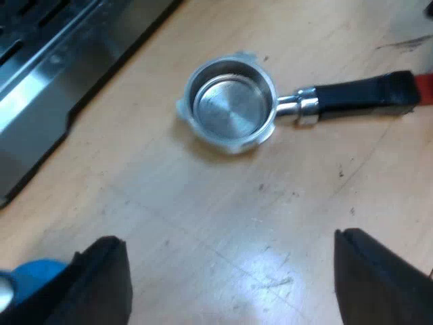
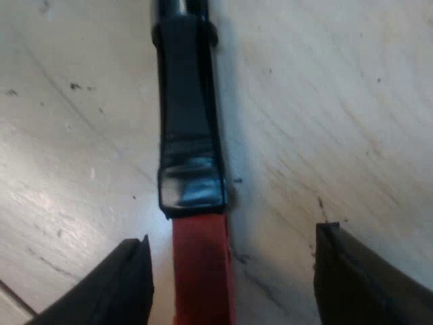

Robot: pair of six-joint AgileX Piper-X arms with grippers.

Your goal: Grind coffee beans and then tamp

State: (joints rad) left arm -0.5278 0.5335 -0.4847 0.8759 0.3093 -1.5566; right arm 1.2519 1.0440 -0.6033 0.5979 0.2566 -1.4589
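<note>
Wide-open and empty, right end effector (image 2: 233, 244) straddles the portafilter (image 2: 188, 135) at its red end (image 2: 199, 271), handle axis square across the gap; left end effector (image 1: 230, 242), also open, hangs farther off.

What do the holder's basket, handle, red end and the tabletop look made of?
Basket: bare metal, probably steel; silvery, glints, fine rings on its floor.
Handle: black, semi-matte, likely plastic; soft highlights.
Red end: looks like plastic or rubber, can't tell.
Tabletop: pale wood or laminate; grain lines, scuffs, faint sheen.
</note>
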